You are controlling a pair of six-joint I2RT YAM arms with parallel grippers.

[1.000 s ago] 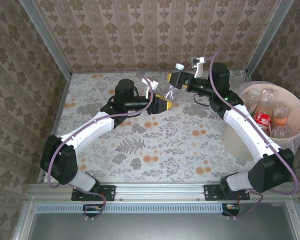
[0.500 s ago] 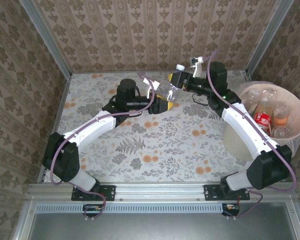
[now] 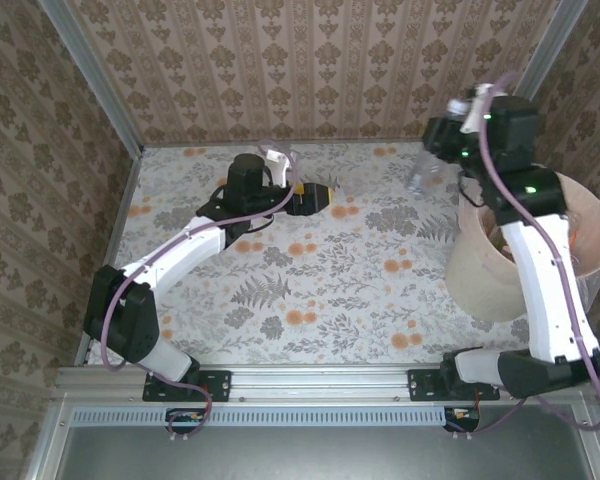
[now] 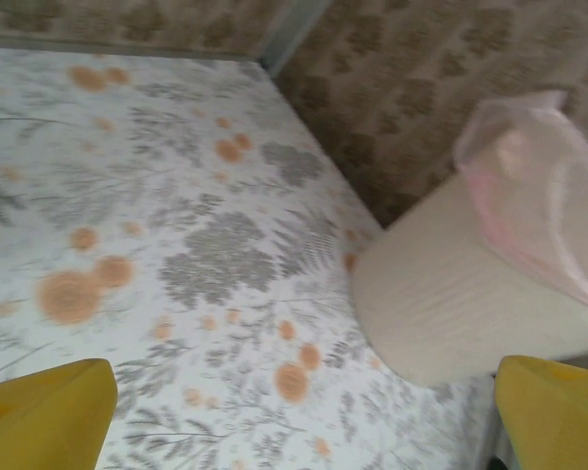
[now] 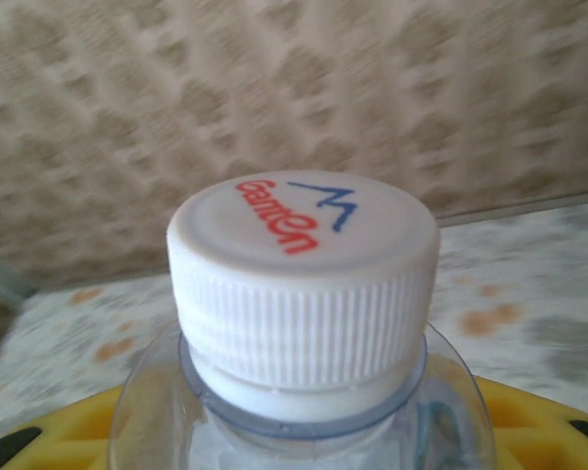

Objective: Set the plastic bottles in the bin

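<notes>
Right fingers (image 5: 539, 431) gripping white-capped bottle (image 5: 304, 284), high beside bin (image 3: 480, 270), ready for drop. Left fingers (image 4: 44, 411) wide, empty, near bench (image 3: 330, 290) far edge.

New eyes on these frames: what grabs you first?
The white cap with red lettering looms close up in the right wrist view, on the clear bottle that the right hand holds up beside the bin. The left hand is open and empty over the floral table.
</notes>
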